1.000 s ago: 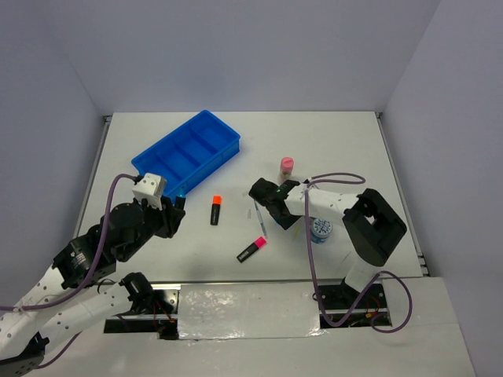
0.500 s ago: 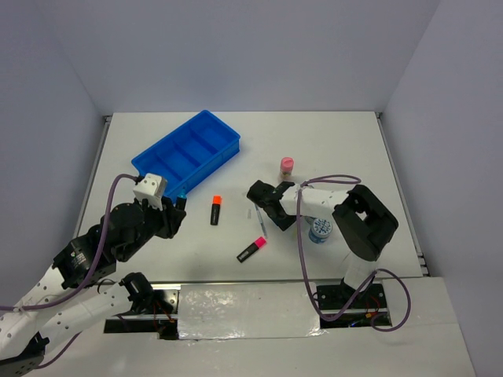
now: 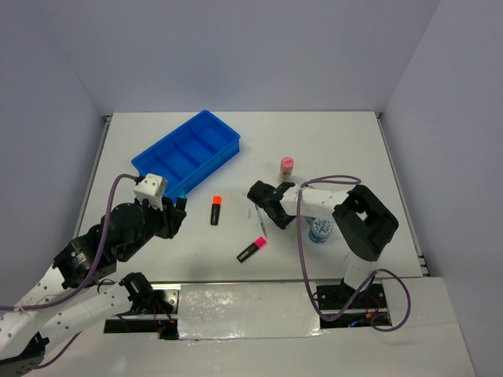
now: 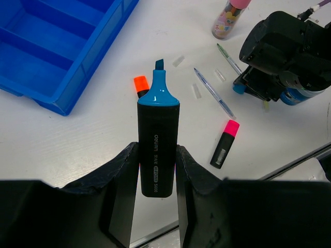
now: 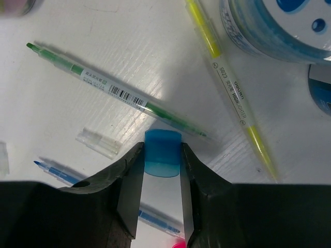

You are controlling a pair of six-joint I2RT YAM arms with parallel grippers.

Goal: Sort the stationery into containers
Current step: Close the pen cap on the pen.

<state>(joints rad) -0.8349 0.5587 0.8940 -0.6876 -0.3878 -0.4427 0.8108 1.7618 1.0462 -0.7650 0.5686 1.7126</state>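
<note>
My left gripper [image 3: 179, 206] is shut on a black highlighter with a blue tip [image 4: 158, 144] and no cap, held above the table near the blue tray [image 3: 211, 167]. My right gripper [image 3: 261, 192] is low over the table and shut on a small blue cap [image 5: 163, 152]. Under it lie a green pen [image 5: 119, 93], a yellow pen [image 5: 232, 93] and a blue pen [image 5: 57, 173]. An orange-capped highlighter [image 3: 214, 210] and a pink-capped highlighter [image 3: 251, 249] lie on the table. The blue-white round tub sits under the right arm. The pink-capped bottle [image 3: 287, 166] stands behind.
The tray's compartments [image 4: 51, 51] show no items inside. Clear pen caps [image 5: 98, 143] lie loose by the pens. The right arm's cable [image 3: 306, 251] hangs to the left of the tub. Walls close the table at the back and sides.
The right arm has lowered its gripper slightly over the pens. The left arm holds still with the highlighter.
</note>
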